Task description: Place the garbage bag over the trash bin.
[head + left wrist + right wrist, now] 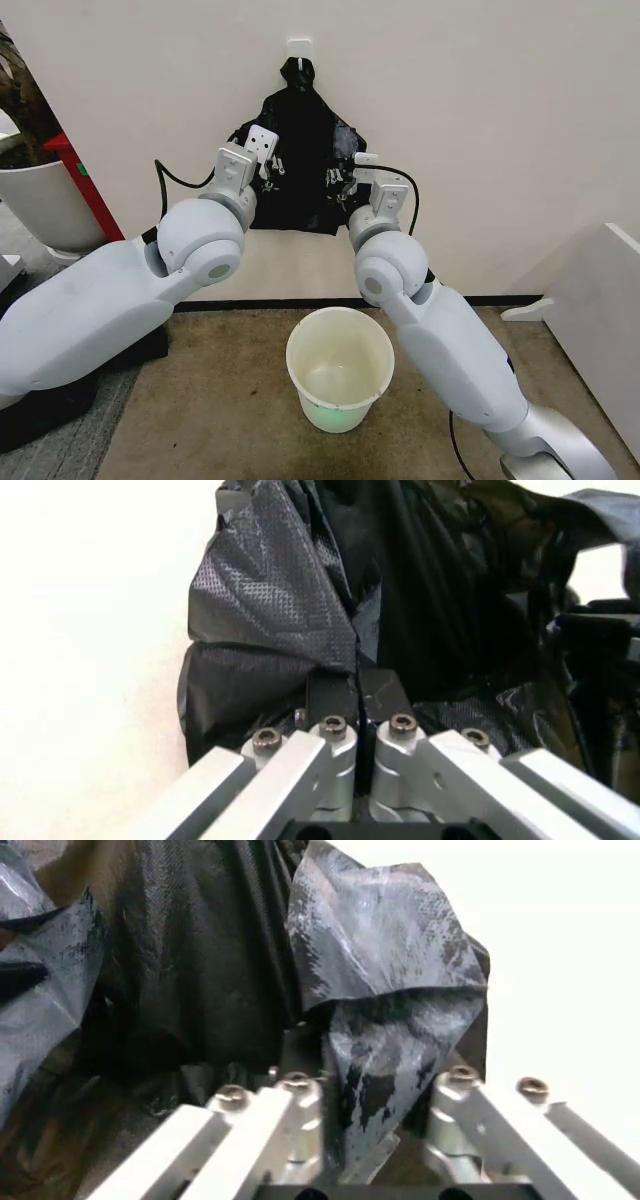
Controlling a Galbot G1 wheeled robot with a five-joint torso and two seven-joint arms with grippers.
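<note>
Bag (300,160) hanging from wall hook (298,48) — left gripper (357,697) pinched shut on its film, right gripper (345,1095) clamping a fold. Bin (340,368) on floor below, between arms; planter (40,205) far left.

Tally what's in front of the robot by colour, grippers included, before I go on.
Black: 1, the garbage bag hanging from a wall hook
White: 3, the trash bin on the floor, the hook, the planter pot
Silver: 2, left gripper and right gripper, both on the bag
Total: 6
</note>
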